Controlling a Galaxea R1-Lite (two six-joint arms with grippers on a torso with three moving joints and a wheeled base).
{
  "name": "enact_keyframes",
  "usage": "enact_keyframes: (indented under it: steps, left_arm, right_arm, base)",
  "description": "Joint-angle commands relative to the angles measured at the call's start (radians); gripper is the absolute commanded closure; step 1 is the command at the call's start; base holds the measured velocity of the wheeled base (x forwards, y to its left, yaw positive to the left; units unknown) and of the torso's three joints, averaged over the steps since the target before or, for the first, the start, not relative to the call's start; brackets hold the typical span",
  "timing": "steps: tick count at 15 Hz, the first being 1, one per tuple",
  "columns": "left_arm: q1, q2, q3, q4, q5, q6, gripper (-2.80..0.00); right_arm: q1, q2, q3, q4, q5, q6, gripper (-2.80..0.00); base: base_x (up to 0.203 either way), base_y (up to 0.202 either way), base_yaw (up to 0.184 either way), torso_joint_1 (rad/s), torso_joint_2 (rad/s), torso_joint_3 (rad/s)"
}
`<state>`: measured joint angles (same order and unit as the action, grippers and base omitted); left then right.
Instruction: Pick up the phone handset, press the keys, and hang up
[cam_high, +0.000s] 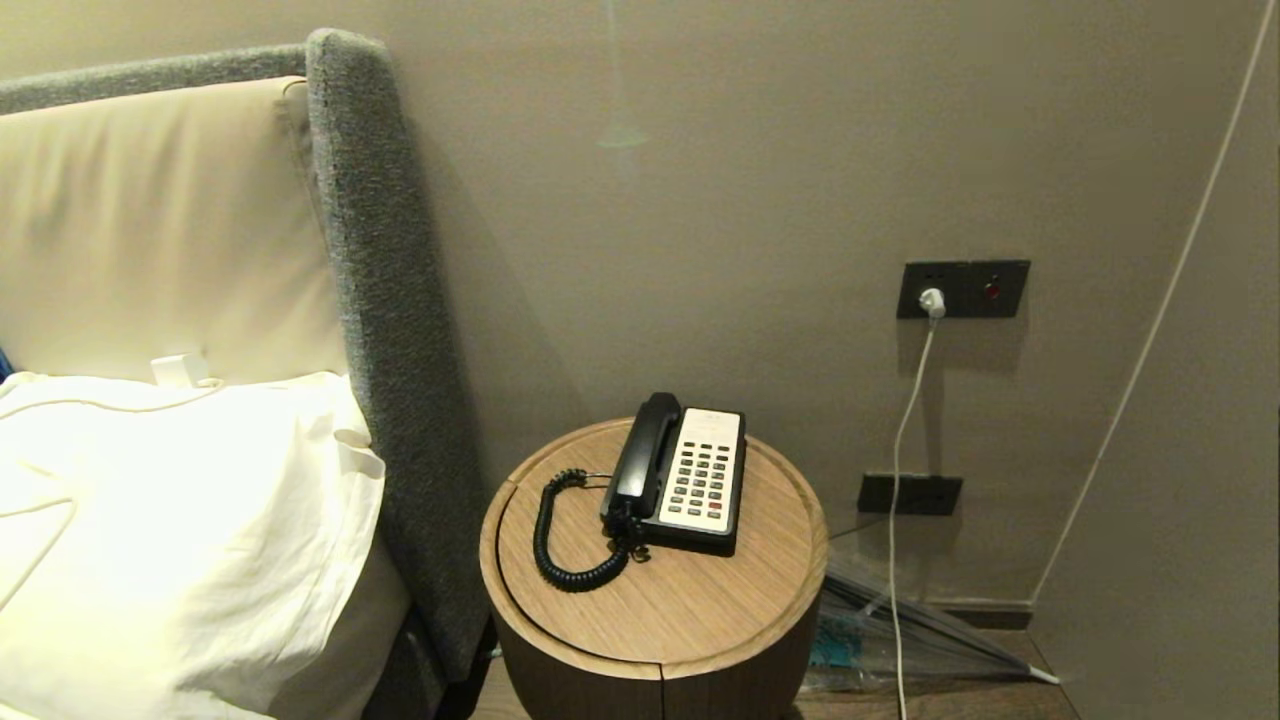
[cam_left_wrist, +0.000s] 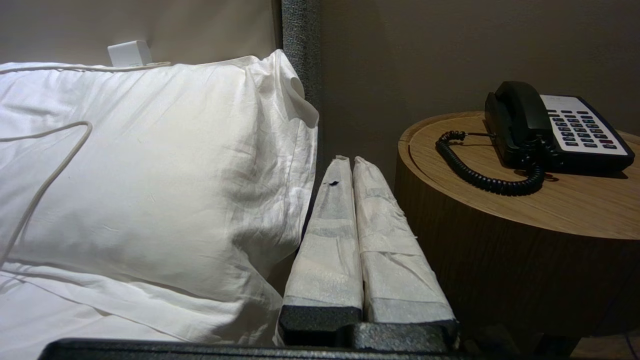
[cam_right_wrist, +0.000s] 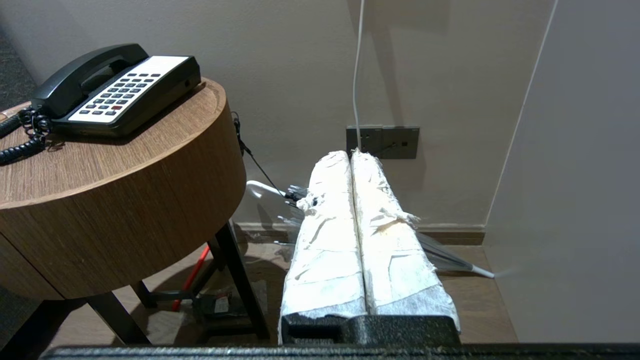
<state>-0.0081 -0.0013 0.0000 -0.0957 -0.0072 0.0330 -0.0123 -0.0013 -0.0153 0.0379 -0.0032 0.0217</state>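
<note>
A round wooden desk (cam_high: 660, 600) stands right of a bed with a grey headboard (cam_high: 385, 300) and white pillow (cam_high: 180, 520). On the far wall, a white cable (cam_high: 905, 420) hangs from a dark socket plate (cam_high: 965, 288).

My left gripper (cam_left_wrist: 349, 161): fingers (cam_left_wrist: 327, 240) wrapped in white tape w/ a dark spot, black base. Right gripper (cam_right_wrist: 350, 155): same wrap, frayed & yellowed.

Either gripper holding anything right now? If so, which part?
Nothing held. Left gripper and right gripper are both shut on nothing, low beside the table. The phone handset sits on its base.
</note>
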Motion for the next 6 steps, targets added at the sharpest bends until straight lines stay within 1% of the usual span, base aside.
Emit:
enact_keyframes:
  steps: [1,6]
  left_arm:
    - [0.0,0.001,0.04,-0.001,0.0,0.0,0.0]
    - [-0.001,0.001,0.04,-0.001,0.0,-0.001,0.0]
  right_arm:
    - [0.0,0.001,0.0,0.0,0.0,0.002,0.0]
    - [0.0,0.001,0.0,0.0,0.0,0.003,0.0]
  base:
    - [0.0,0.0,0.0,0.0,0.0,0.0]
    - [0.0,0.0,0.0,0.0,0.0,0.0]
